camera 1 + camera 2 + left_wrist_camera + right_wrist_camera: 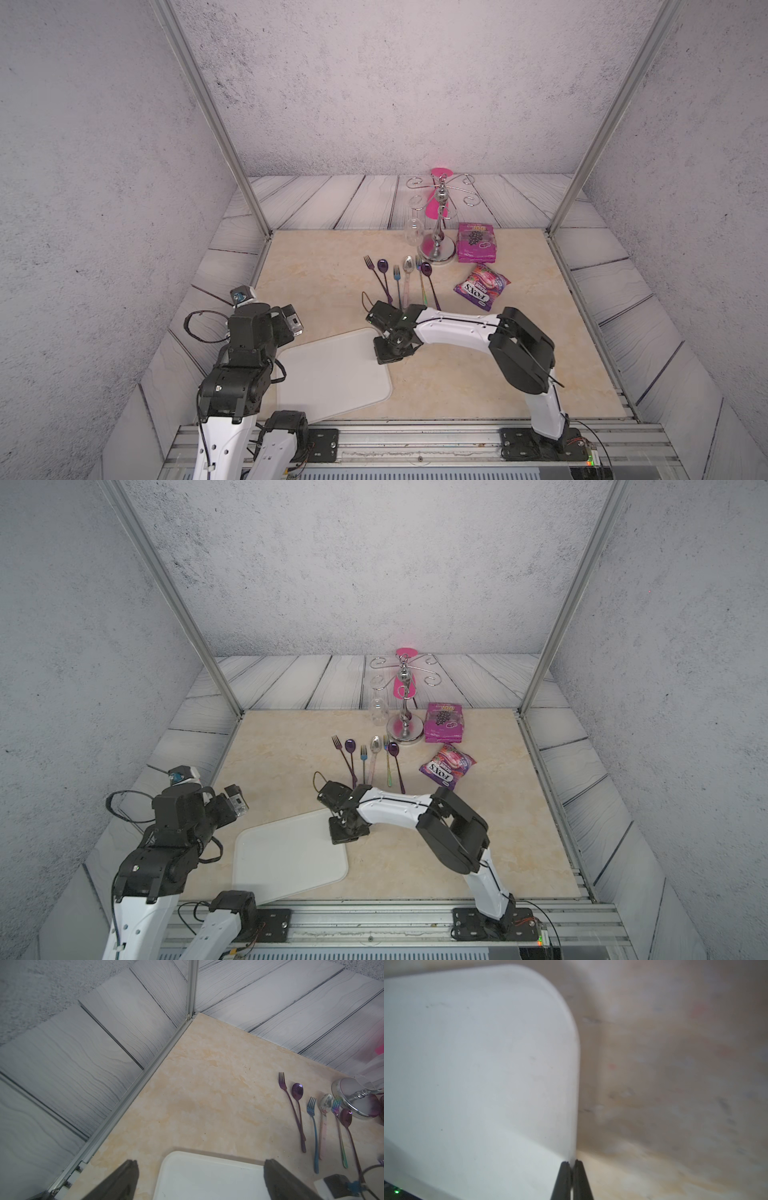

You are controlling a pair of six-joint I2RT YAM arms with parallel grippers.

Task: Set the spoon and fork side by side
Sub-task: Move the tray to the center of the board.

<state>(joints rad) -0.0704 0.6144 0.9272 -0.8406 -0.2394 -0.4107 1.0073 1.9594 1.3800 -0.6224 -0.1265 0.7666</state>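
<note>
Several forks and spoons lie in a row on the beige tabletop, handles toward me: a purple fork (368, 262) beside a purple spoon (382, 264), a blue fork (397, 273), a silver spoon (408, 264), a rainbow fork (419, 263) and another purple spoon (426, 269). The left wrist view shows the same row, starting at the purple fork (282, 1081). My right gripper (388, 358) (572, 1161) is shut on the rim of the white tray (332, 374) (477, 1064), at its far right corner. My left gripper (200, 1162) is open above the tray's (207, 1178) far left edge, holding nothing.
A chrome glass stand (437, 249) with a hanging wine glass (414, 230) stands just behind the cutlery. A purple candy box (477, 243) and a Fox's candy bag (482, 286) lie to its right. Metal frame posts mark the back corners.
</note>
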